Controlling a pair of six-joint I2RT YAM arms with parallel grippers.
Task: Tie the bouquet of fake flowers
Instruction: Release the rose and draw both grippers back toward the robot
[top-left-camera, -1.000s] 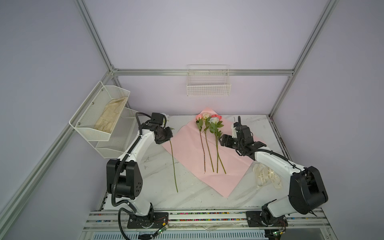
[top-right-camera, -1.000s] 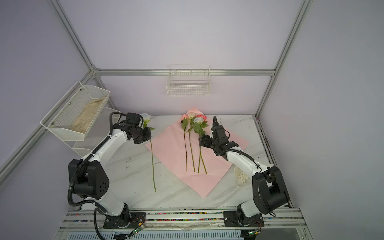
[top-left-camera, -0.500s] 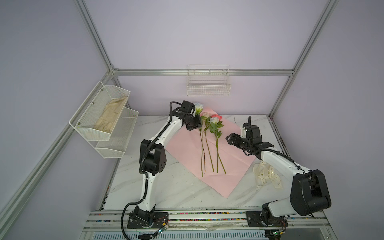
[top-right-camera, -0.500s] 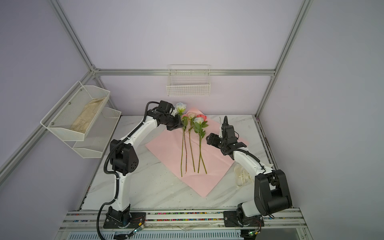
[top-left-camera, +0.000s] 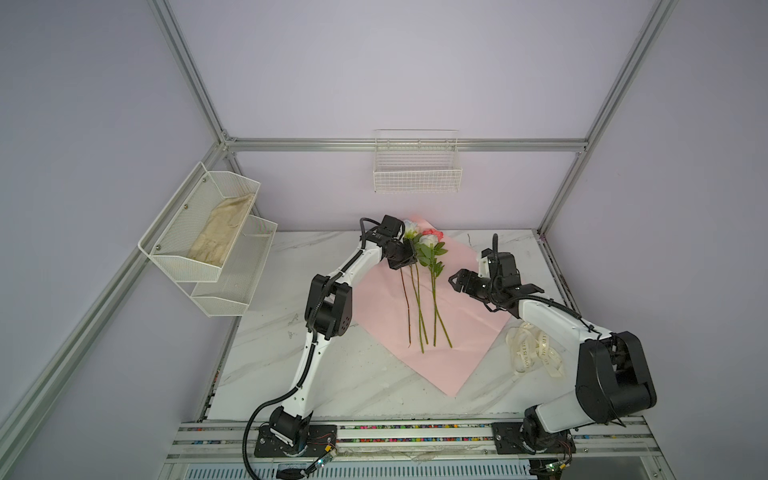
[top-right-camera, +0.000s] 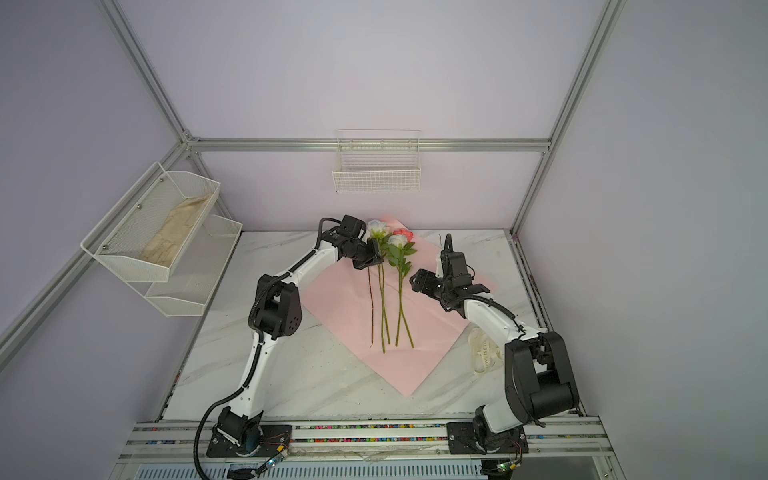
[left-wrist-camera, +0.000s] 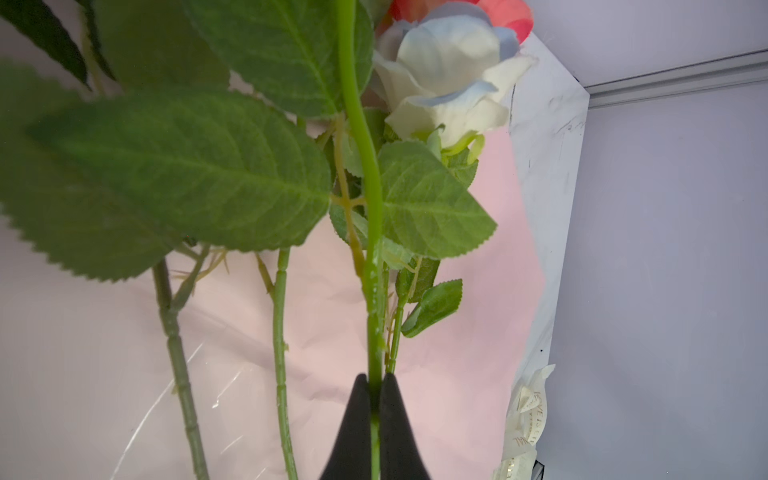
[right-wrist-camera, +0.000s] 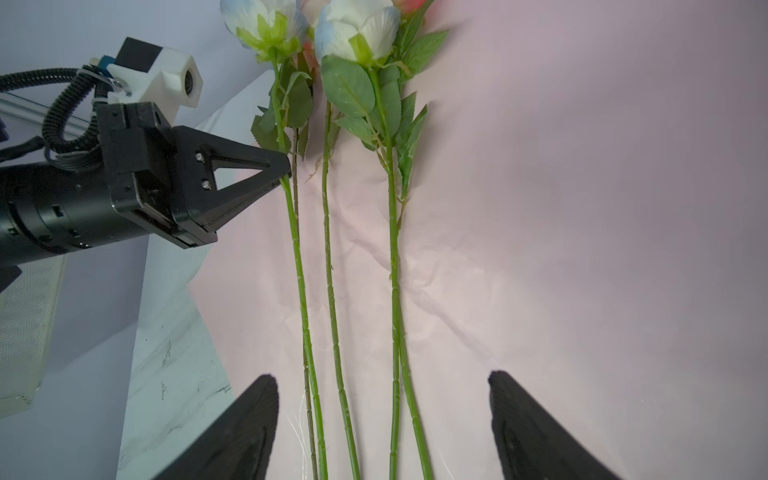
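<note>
My left gripper (right-wrist-camera: 286, 168) is clamped tight on the thin green stem (right-wrist-camera: 296, 232) of a pale blue-white fake rose (right-wrist-camera: 259, 20). My right gripper (right-wrist-camera: 380, 380) gapes wide, empty, with the other fake roses (right-wrist-camera: 357, 33) lying on pink wrap paper (right-wrist-camera: 582, 208) just ahead of it.

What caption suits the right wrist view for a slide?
Left gripper shut on a pale rose's stem, other stems lying on pink paper, right gripper open.
</note>
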